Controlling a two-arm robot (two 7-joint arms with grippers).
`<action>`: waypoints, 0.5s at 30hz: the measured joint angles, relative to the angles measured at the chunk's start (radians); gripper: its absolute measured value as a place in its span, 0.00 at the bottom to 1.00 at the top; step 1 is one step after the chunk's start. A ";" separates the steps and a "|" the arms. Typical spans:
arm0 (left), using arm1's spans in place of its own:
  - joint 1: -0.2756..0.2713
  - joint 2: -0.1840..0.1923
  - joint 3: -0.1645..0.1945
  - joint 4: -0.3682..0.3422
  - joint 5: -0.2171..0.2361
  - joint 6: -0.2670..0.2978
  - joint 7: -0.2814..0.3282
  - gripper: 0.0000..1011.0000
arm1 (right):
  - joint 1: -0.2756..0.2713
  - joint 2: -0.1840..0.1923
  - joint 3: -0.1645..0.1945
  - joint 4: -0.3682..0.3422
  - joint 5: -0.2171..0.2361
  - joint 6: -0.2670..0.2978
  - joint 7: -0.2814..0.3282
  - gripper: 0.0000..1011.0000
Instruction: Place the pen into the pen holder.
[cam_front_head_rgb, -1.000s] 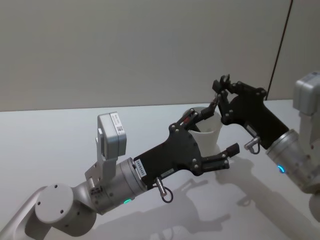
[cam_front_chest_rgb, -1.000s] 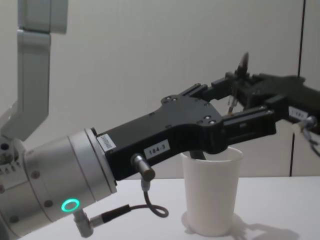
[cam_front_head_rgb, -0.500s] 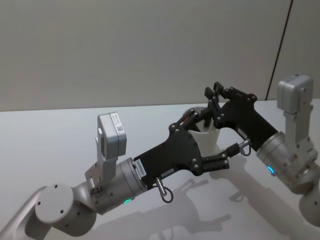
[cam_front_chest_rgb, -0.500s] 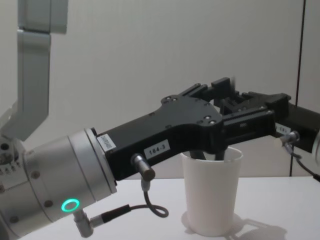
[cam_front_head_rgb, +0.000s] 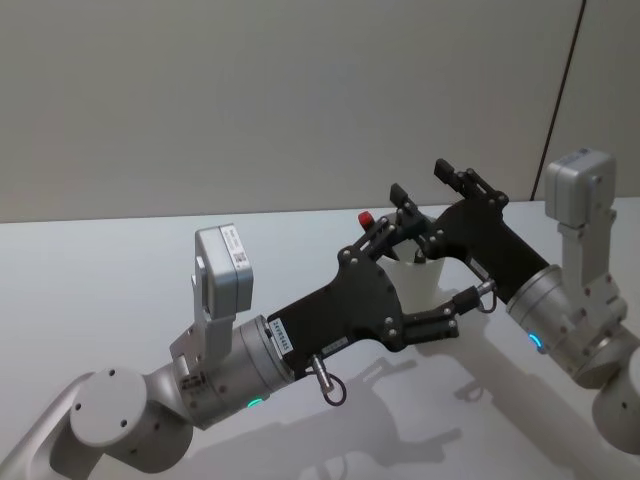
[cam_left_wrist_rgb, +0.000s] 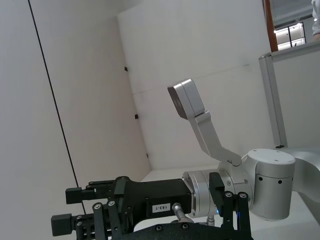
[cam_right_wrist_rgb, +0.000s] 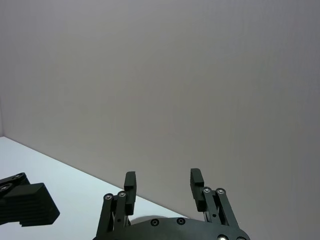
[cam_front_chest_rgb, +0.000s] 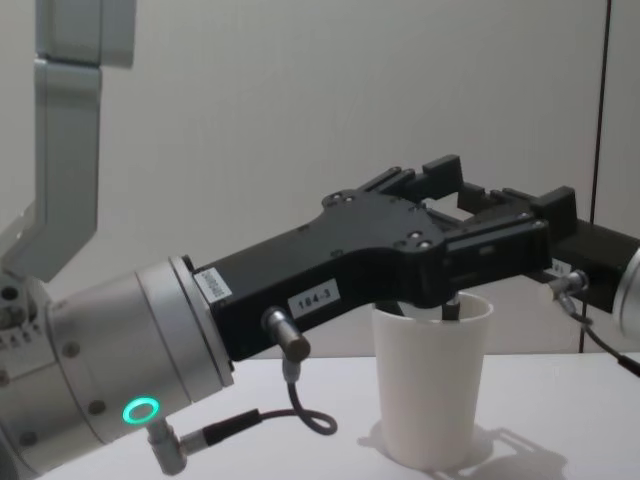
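Nearest, the left gripper (cam_front_chest_rgb: 500, 235) reaches over the white bench (cam_front_head_rgb: 120, 290), jaws spread wide to either side of the pen holder (cam_front_chest_rgb: 432, 385), a white paper cup standing upright. A dark pen (cam_front_chest_rgb: 450, 309) stands inside it, its red-capped end (cam_front_head_rgb: 367, 218) seemingly poking above the rim. Beyond, the right gripper (cam_front_head_rgb: 432, 188) hovers just above the cup, jaws open and holding nothing.

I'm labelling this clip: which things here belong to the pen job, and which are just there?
Job:
cup
pen, end sticking out of the cup
left hand, open over the cup
right hand, open, empty, beside the cup

Just there:
table
wall
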 joint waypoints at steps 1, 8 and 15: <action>0.000 0.000 0.000 0.000 0.000 0.000 0.000 0.99 | 0.000 0.000 0.000 0.000 0.000 0.000 0.000 0.66; 0.000 0.000 0.000 0.000 0.000 0.000 0.000 0.99 | 0.000 0.000 0.001 0.000 0.001 0.000 -0.002 0.84; 0.000 0.000 0.000 0.000 0.000 0.000 0.000 0.99 | -0.010 0.010 0.011 -0.022 0.021 -0.005 -0.017 0.99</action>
